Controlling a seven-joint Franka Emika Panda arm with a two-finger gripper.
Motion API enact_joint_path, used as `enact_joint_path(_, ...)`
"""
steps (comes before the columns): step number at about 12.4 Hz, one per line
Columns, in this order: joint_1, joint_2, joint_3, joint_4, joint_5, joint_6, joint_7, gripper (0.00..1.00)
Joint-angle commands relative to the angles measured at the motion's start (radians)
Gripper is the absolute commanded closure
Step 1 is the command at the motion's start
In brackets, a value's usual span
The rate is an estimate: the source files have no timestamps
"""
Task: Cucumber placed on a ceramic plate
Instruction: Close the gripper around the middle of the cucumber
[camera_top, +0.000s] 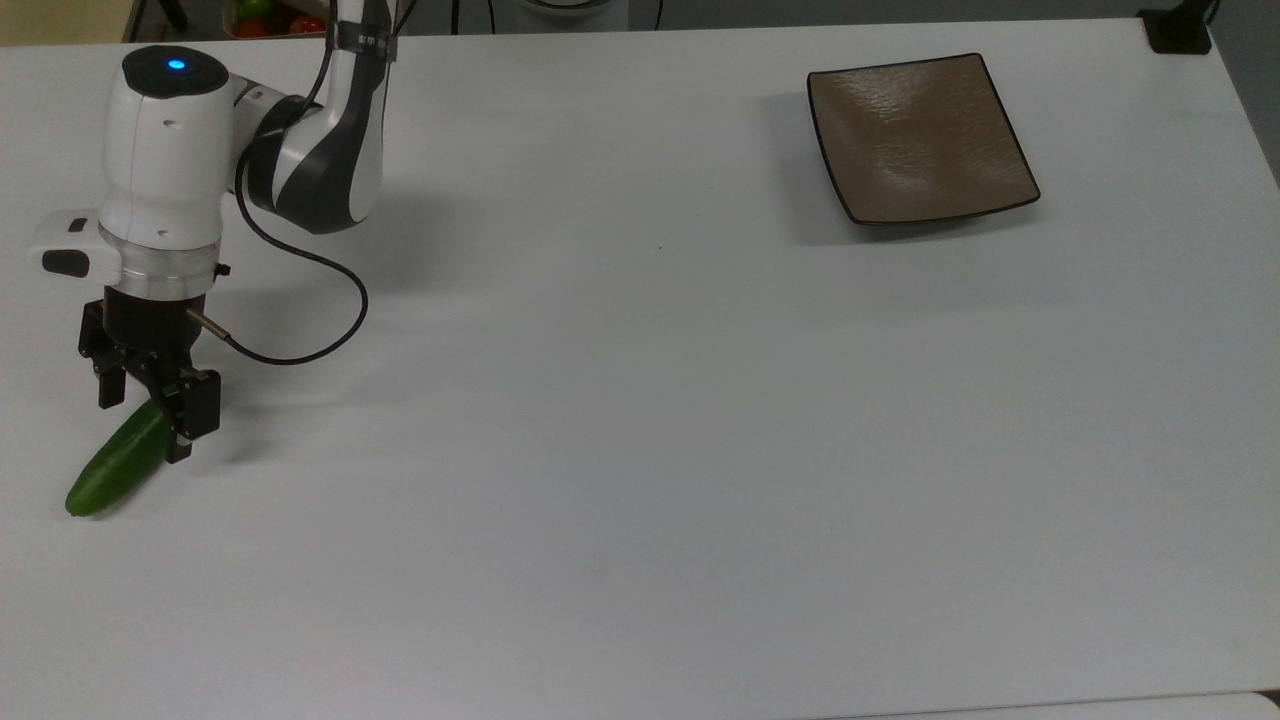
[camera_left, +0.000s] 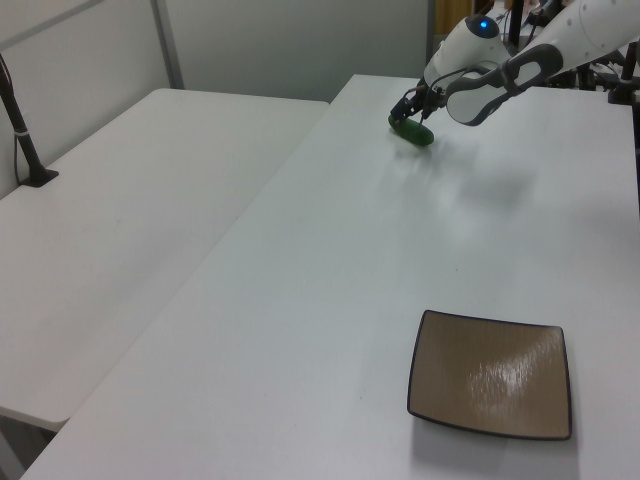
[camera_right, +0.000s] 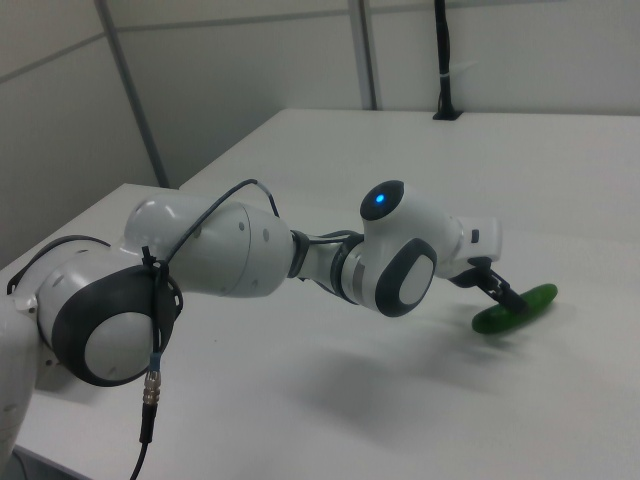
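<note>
Gripper (camera_top: 148, 420) straddles the cucumber (camera_top: 118, 466) near one end, fingers parted — poised to grasp it; ceramic plate (camera_top: 920, 137) waits well apart.

White table (camera_top: 640, 450) w/ cucumber (camera_top: 115, 468) & brown plate (camera_top: 918, 138), well apart.

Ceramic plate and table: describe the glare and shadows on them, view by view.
Top view: the ceramic plate shows soft rippled sheen and casts a shadow toward the top view's left and bottom; the arm's shadow falls faintly on the table beside the cucumber. Left view: a bright glare patch sits on the plate. Right view: a diffuse arm shadow lies on the table beneath the arm.
</note>
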Motion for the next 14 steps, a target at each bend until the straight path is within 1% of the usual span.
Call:
enact_joint_path(1, 0.0, 0.036, -0.017, 0.025, -0.02, 0.021, -0.048, 0.0)
enact_joint_path(4, 0.0, 0.045, -0.017, 0.025, -0.02, 0.033, -0.052, 0.0)
enact_joint_path(5, 0.0, 0.045, -0.019, 0.024, -0.022, 0.033, -0.054, 0.04)
enact_joint_path(7, -0.002, 0.045, -0.019, 0.022, -0.022, 0.033, -0.057, 0.22)
enact_joint_path(8, -0.002, 0.045, -0.017, 0.019, -0.022, 0.032, -0.071, 0.29)
enact_joint_path(9, -0.002, 0.045, -0.017, 0.016, -0.022, 0.032, -0.101, 0.44)
enact_joint_path(11, -0.002, 0.045, -0.017, 0.014, -0.02, 0.032, -0.141, 0.63)
enact_joint_path(12, -0.002, 0.044, -0.017, 0.014, -0.02, 0.032, -0.146, 0.69)
enact_joint_path(14, -0.002, 0.042, -0.017, 0.014, -0.02, 0.032, -0.146, 0.7)
